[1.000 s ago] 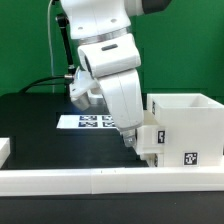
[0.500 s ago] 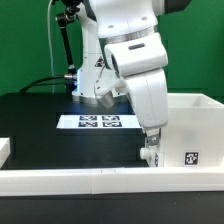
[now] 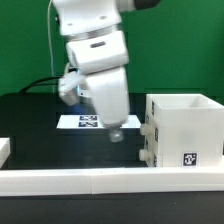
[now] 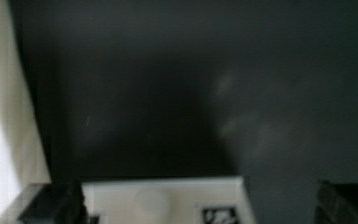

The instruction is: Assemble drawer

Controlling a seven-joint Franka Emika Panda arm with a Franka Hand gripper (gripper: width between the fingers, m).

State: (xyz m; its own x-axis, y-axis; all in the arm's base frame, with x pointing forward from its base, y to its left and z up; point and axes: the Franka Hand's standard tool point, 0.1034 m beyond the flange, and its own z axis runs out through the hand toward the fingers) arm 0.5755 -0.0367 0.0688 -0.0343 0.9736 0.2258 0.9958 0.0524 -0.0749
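Note:
The white box shell point(image 3: 186, 128) of the drawer stands at the exterior view's right, open side up, with square tags on its front and left faces. My gripper point(image 3: 115, 134) hangs low over the black table just to the left of the shell and does not touch it. In the wrist view the fingers point(image 4: 51, 205) stand wide apart at the frame's edges, open. A blurred white tagged piece point(image 4: 158, 198) shows between them; I cannot tell which part it is. Two knobbed tray fronts show in the shell's left face.
The marker board point(image 3: 88, 122) lies flat behind the gripper. The long white border rail point(image 3: 90, 180) runs along the front and shows in the wrist view point(image 4: 2, 110). A white piece point(image 3: 4, 148) is cut off at the exterior view's left edge.
The gripper was at the box shell's left face. It has swung away toward the exterior view's left and sits about as high as before. The shell has not moved.

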